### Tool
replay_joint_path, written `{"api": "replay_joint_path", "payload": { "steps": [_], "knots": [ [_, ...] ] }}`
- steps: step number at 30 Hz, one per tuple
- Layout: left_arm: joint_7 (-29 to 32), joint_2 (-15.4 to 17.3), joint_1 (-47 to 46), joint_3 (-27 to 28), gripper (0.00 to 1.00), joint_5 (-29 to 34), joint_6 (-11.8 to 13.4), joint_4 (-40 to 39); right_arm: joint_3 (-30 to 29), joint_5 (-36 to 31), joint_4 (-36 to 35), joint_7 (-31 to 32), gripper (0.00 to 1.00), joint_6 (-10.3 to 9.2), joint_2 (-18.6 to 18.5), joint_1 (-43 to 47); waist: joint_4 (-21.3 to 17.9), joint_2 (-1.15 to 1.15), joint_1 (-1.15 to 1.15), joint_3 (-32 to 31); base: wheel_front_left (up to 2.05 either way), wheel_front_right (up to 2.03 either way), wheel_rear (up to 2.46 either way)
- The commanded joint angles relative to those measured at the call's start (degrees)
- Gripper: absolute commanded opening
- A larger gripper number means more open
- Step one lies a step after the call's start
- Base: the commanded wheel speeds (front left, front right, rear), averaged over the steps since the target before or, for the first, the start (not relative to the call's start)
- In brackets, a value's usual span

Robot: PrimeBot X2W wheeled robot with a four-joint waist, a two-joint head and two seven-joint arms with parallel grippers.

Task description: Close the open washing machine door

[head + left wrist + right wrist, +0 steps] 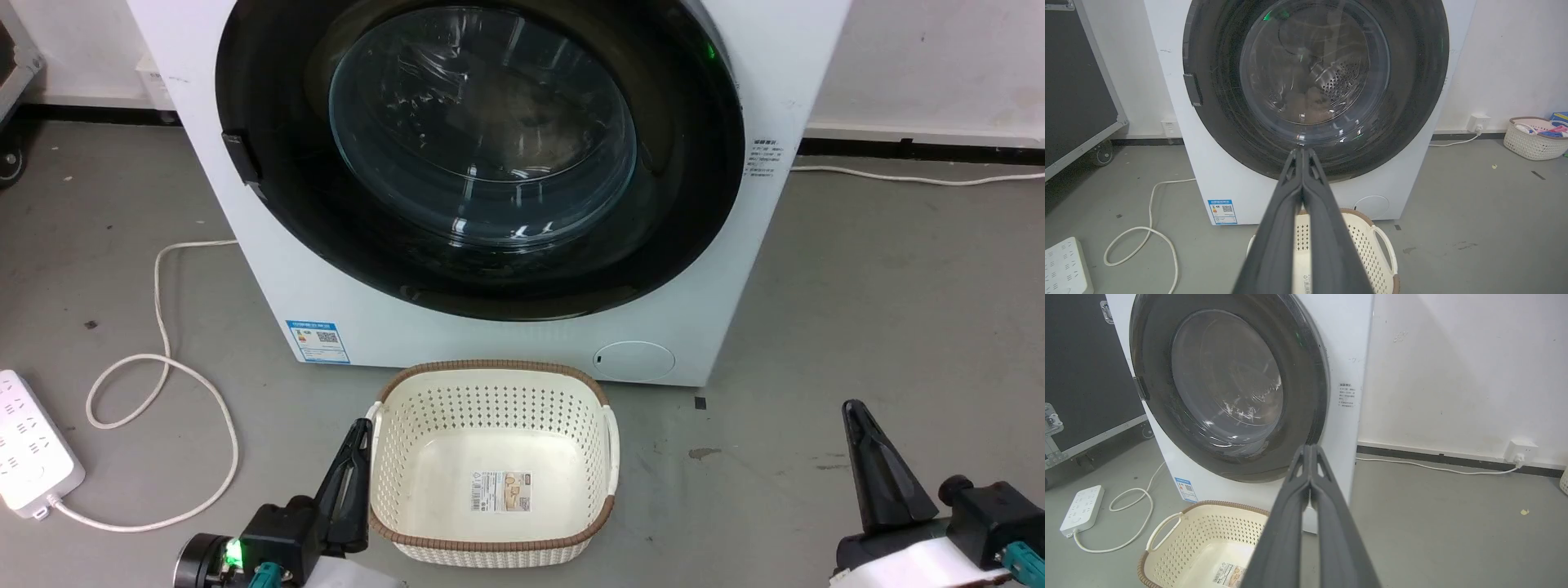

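Glossy black plastic rings the clear glass of the door (482,155), which in the head view is seen lying flat against the front of the white washing machine (326,286), its opening covered. A blue label (318,340) and a small round cap (633,359) are seen low on the machine's front. A cream basket (498,366) is set on the grey floor just before the machine. The left gripper (359,426) is held just beside the basket's left wall, its fingers pressed together on nothing. The right gripper (853,408) is clenched in the same way, well to the right of the basket. A white power strip (28,457) and a looped cable (163,367) lie on the floor at the left.

In the left wrist view the left gripper (1302,151) is pointed at the lower rim of the door (1314,81), tips met and apart from it. Behind the glass the steel drum is made out, with a brownish heap that may be laundry. A second basket (1533,141) is stood by the wall at the right.

In the right wrist view the door (1229,384) is seen from the side, flush with the machine. The right gripper (1310,448) is closed and empty, raised near the machine's lower right corner. A wall socket (1521,451) is seen at the far right.
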Motion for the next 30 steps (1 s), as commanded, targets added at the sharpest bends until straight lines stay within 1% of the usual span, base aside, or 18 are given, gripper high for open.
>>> {"api": "replay_joint_path", "payload": {
  "steps": [1,30],
  "knots": [
    [0.3,0.0,-0.1,0.3,0.00,0.2,0.1,-0.2,0.2,-0.3,-0.2,0.4,0.00,0.00,0.1,-0.1,0.0,0.00,0.00,0.0,0.00,0.00,0.00],
    [3.9,-0.2,-0.6,1.8,0.00,1.2,0.5,-1.2,0.9,-1.4,-0.9,4.0,0.00,-0.01,0.4,-0.5,-0.2,0.00,0.00,-0.4,0.00,0.00,0.00]
  ]
}}
